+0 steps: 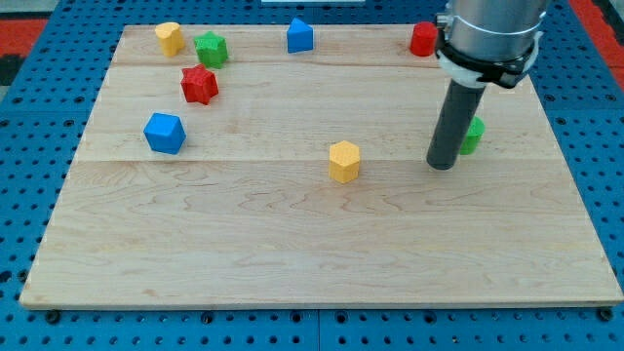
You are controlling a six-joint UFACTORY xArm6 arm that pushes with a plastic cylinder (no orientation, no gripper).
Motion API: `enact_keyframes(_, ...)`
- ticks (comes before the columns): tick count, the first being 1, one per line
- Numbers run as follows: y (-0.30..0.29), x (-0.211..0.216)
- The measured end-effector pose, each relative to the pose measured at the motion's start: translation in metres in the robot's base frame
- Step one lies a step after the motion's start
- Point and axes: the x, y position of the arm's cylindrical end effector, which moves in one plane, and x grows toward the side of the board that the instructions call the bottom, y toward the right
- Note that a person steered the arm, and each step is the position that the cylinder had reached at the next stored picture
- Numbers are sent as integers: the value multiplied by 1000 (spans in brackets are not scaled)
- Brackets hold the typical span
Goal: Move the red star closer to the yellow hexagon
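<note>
The red star [199,85] lies at the upper left of the wooden board [322,244]. The yellow hexagon [344,161] sits near the board's middle, well to the right of and below the star. My tip [443,165] rests on the board to the right of the yellow hexagon, far from the red star. A green block [474,136] is partly hidden just behind the rod.
A yellow block [170,38] and a green star [211,49] lie at the top left, just above the red star. A blue cube [164,133] sits below the star. A blue block [300,36] is at top centre, a red block [423,40] at top right.
</note>
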Motion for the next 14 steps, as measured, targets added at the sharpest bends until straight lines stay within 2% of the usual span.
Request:
enact_keyframes(1,-51,8)
enact_keyframes(2,-56,-18)
enact_keyframes(3,-101,-86)
enact_keyframes(4,-189,-154)
enact_keyframes(5,-270,-181)
enact_keyframes(6,-336,-180)
enact_keyframes(7,-318,-149)
enact_keyframes(8,-251,-146)
enact_keyframes(9,-236,-103)
enact_keyframes(10,-265,-124)
enact_keyframes(11,-241,-62)
enact_keyframes(12,-219,-23)
enact_keyframes(13,-254,-66)
enact_keyframes(14,-210,-67)
